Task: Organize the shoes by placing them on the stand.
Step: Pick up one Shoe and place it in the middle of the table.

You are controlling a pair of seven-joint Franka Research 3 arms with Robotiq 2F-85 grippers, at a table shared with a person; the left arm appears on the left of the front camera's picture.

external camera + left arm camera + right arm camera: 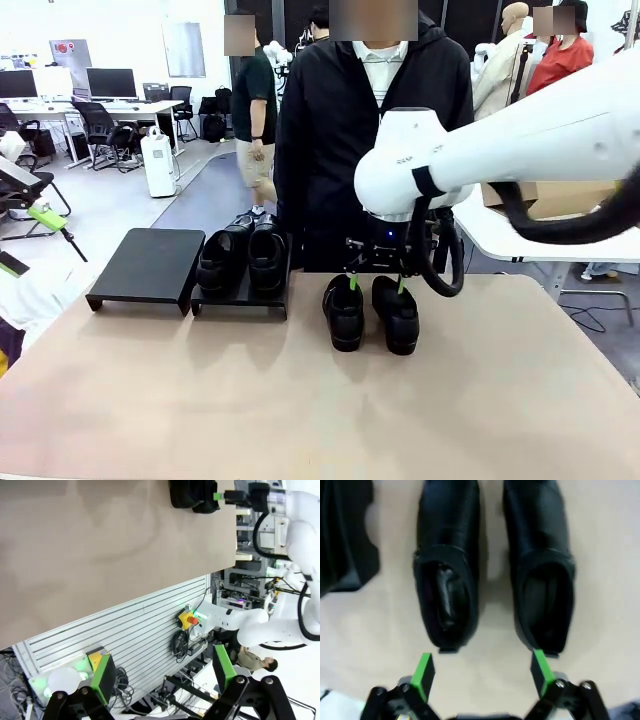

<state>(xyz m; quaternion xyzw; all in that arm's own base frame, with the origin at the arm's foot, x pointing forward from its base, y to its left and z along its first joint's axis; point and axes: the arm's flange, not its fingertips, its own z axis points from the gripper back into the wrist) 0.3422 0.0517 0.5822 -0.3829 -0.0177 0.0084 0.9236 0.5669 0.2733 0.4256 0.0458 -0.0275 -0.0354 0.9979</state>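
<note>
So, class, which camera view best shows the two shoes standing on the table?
The front view: both shoes whole, side by side. The right wrist view crops their toes; the left wrist view catches a sliver.

Bright, even indoor light from above the table (300, 420) leaves only soft, short shadows on it beside the shoes (344, 315) and a faint sheen on their toes; the front view is sharp, the right wrist view blurred throughout.
</note>
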